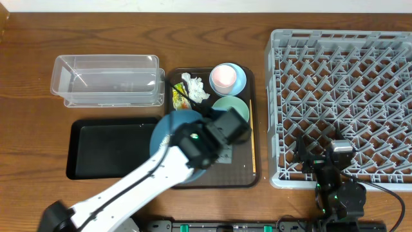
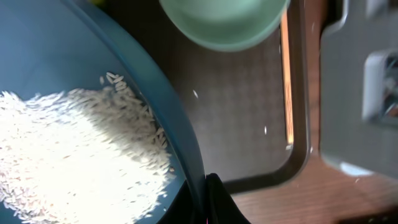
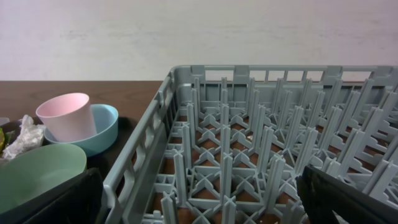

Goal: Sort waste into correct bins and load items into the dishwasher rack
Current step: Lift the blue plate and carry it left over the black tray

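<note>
My left gripper [image 2: 206, 208] is shut on the rim of the large blue bowl [image 1: 172, 132], which holds a heap of white rice [image 2: 68, 155]. The bowl sits over the left side of the brown serving tray [image 1: 243, 175], overlapping the black tray [image 1: 106, 151]. The mint-green bowl [image 1: 235, 108], the pink cup [image 1: 223, 76] inside the light-blue bowl [image 1: 241, 80], the crumpled tissue [image 1: 195, 87] and the snack wrapper [image 1: 177, 97] lie on the serving tray. A chopstick [image 2: 286, 81] runs along its right edge. My right gripper [image 3: 205, 205] is open over the front left corner of the grey dishwasher rack [image 1: 341, 84].
The clear plastic tub [image 1: 106, 80] stands at the back left, behind the black tray. The rack fills the right side of the table. My left arm [image 1: 122, 190] crosses from the front left edge toward the serving tray.
</note>
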{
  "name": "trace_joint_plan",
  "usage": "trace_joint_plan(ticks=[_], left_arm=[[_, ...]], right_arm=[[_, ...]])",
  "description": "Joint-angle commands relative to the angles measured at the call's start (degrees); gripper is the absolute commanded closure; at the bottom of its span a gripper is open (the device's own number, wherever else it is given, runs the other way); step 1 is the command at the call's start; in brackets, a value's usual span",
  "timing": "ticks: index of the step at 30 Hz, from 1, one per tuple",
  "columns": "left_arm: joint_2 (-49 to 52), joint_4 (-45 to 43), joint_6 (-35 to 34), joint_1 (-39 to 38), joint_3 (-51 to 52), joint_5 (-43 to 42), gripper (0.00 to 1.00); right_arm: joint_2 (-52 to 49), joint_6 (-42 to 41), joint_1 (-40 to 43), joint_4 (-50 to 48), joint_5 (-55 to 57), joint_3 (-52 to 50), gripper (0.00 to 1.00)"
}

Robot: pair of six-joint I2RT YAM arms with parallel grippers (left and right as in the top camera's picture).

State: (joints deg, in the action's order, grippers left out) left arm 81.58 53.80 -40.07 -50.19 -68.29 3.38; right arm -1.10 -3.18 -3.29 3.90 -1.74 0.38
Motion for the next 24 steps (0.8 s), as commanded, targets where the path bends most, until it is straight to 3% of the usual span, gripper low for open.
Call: trace_joint_plan(ticks=[1,17,24], left_arm=[[-4.1,0.4,3.2,3.7,-2.0,2.2,0.94],[-10.1,0.7,6.0,25.0,-1.4,1.4,0.94],[-10.1,-1.9,9.9,34.9,-1.3,-10.9,0.94]], right_arm=[[0.0,0.5,0.3,0.2,-0.2,-0.1,0.01],[0.0,0.5,0.3,0.2,-0.2,-0.1,0.01],[0.0,0.5,0.3,0.2,-0.2,-0.1,0.01]])
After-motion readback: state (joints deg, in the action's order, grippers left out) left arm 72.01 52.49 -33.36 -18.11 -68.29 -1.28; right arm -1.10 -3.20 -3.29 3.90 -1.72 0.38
